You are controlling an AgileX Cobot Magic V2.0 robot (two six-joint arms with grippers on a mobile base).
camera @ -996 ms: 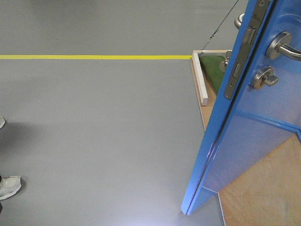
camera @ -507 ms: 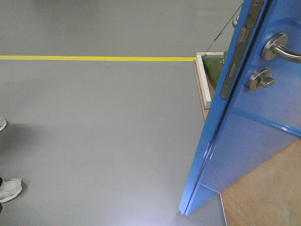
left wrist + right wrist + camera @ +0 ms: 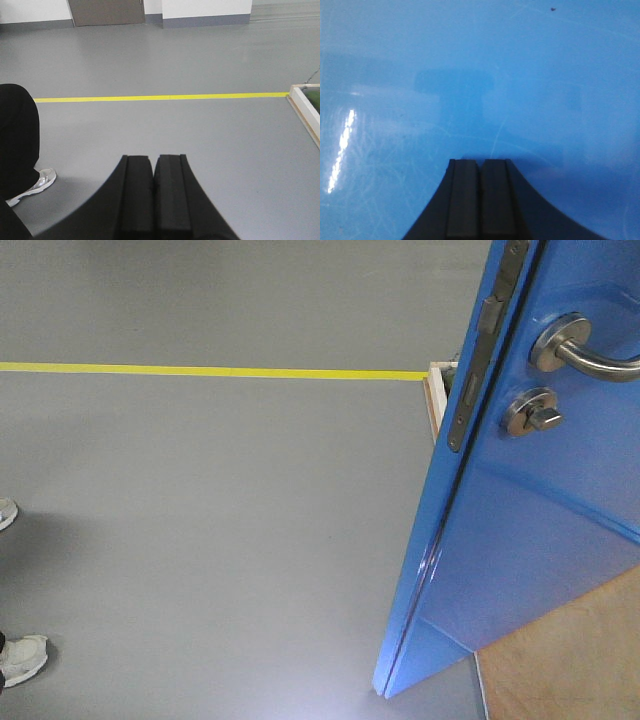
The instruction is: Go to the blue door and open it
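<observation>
The blue door (image 3: pixel 520 540) stands ajar at the right of the front view, its edge turned toward me. It carries a silver lever handle (image 3: pixel 580 352), a round thumb-turn lock (image 3: pixel 533 414) and a dark edge latch plate (image 3: pixel 480 350). The door's glossy face fills the right wrist view (image 3: pixel 470 75). My right gripper (image 3: pixel 480 162) is shut and empty, with its tips right at the door face. My left gripper (image 3: pixel 153 158) is shut and empty, pointing over bare grey floor (image 3: pixel 175 130).
A yellow floor line (image 3: pixel 200 370) runs across the grey floor. A person's white shoes (image 3: pixel 20 658) and dark leg (image 3: pixel 15 140) are at the left. The door's wooden base platform (image 3: pixel 570 660) lies at the lower right, with its white-edged corner (image 3: pixel 305 107).
The door's edge has shifted left and its handle has moved down-left in the front view. The green patch and most of the white bar behind the door are now hidden.
</observation>
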